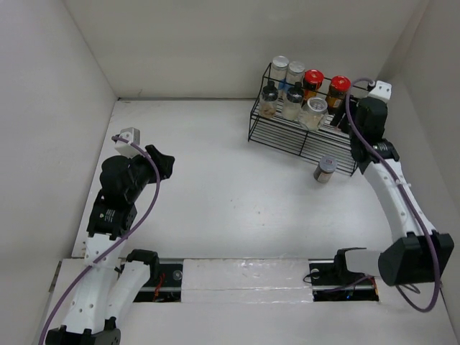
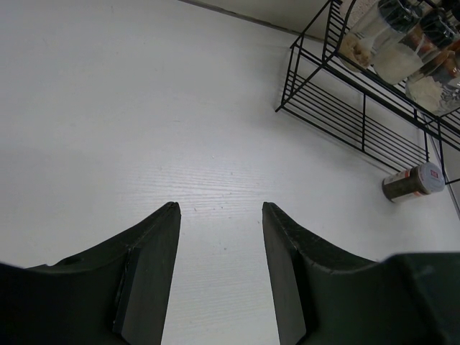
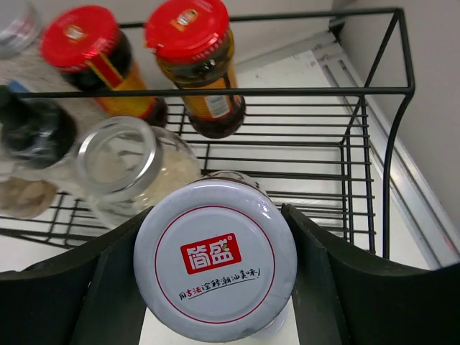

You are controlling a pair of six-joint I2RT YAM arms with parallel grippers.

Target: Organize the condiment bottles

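The left arm (image 1: 108,215) was folded at near left, left gripper (image 2: 219,212) partly open. The right arm (image 1: 392,190) stretched far right, right gripper (image 3: 215,215) clamping a white-lidded jar (image 3: 215,266).

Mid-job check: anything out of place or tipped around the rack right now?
One silver-lidded jar stands alone on the table, just in front of the wire rack, while the other bottles sit inside it. The right gripper has its jaws shut on a white-lidded jar at the rack. No spill or damage shows.
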